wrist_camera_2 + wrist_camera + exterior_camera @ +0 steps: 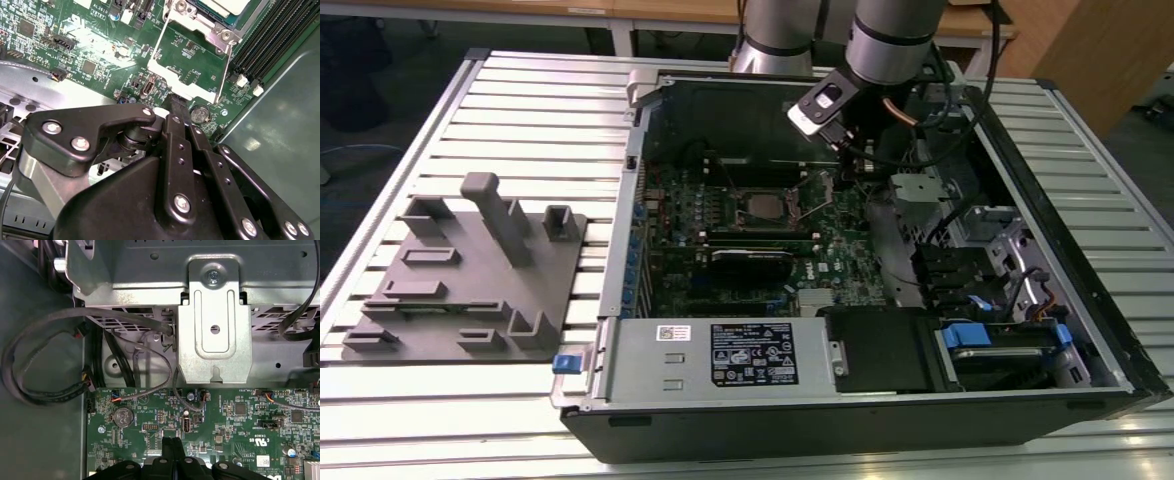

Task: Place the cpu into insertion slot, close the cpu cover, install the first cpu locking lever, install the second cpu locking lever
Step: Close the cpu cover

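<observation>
Gripper is held pressed together at the motherboard edge beside the raised cpu cover, seemingly positioned for pushing it

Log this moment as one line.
gripper: shut, empty | cpu: in insertion slot | cpu cover: open, gripper tip by its edge

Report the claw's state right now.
Claw: closed, with nothing visible in its grip.
</observation>
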### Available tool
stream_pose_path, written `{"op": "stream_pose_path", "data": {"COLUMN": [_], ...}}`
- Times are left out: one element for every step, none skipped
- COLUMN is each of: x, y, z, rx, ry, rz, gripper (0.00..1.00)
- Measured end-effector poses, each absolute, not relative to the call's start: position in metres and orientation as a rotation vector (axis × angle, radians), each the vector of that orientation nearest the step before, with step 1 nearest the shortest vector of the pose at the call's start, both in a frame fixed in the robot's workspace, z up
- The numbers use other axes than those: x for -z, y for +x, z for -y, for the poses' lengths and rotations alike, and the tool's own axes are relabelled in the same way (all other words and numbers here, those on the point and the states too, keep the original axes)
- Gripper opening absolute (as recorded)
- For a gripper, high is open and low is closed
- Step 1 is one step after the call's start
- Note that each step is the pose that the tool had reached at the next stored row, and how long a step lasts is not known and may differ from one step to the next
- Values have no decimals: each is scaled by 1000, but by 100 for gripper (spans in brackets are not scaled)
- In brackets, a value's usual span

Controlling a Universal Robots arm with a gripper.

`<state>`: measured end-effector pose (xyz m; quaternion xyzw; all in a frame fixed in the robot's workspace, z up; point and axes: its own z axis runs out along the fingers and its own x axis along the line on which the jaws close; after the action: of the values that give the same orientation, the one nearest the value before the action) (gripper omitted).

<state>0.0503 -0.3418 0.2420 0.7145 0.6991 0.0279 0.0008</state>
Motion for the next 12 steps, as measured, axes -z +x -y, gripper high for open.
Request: {"op": "stream_pose_path", "data": {"x": [-242, -242, -242, -242, -242, -242, -242, -242, -242, -242, -242, -242], "y": [50, 50, 50, 50, 49, 48, 47, 46, 44, 42, 40, 38], "z": [342, 342, 342, 342, 342, 342, 342, 342, 342, 342, 342, 342], "rx": [-88, -88, -88, -88, -88, -90, -91, -93, -95, -97, -101, -105], "ry": [2243, 2243, 2243, 2243, 2243, 2242, 2241, 2241, 2240, 2239, 2237, 2235], "rz": [-2195, -2195, -2195, -2195, -2195, -2194, -2194, -2193, -2192, -2191, -2189, -2188], "gripper": [11, 11, 11, 11, 11, 11, 11, 11, 11, 11, 11, 11]}}
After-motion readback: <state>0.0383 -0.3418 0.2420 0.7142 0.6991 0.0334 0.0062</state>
